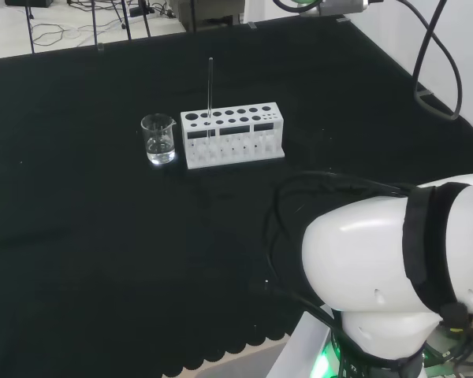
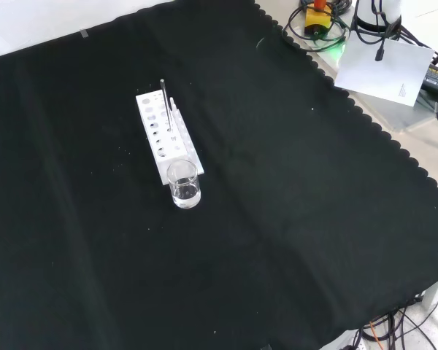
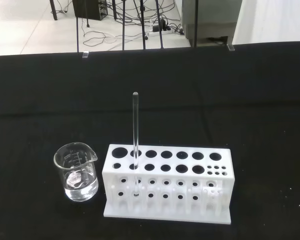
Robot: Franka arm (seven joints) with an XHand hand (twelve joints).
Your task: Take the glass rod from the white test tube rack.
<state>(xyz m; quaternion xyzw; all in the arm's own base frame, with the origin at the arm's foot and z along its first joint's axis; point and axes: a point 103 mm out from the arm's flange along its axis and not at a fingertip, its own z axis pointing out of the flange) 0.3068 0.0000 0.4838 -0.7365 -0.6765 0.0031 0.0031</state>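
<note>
Black cloth (image 2: 292,219) covers the whole bench, and I'm looking over the arm's big white link (image 1: 394,268) at the head view's right. One white test tube rack (image 1: 232,135) sits out toward the far middle of the cloth in that view, and one glass rod (image 1: 210,90) stands upright in a hole near the rack's left end. One small clear beaker (image 1: 158,138) sits just left of the rack, seemingly with a little clear liquid at the bottom.

From the wrist view I'm facing the rack's long side from well back, rod (image 3: 135,145) straight up, beaker (image 3: 76,171) just beside the rack (image 3: 167,182).

My read: nothing's done yet, and the rod is untouched. Approach, pinch and lift are all still to come. As for the hand's fingers, I cannot tell.
</note>
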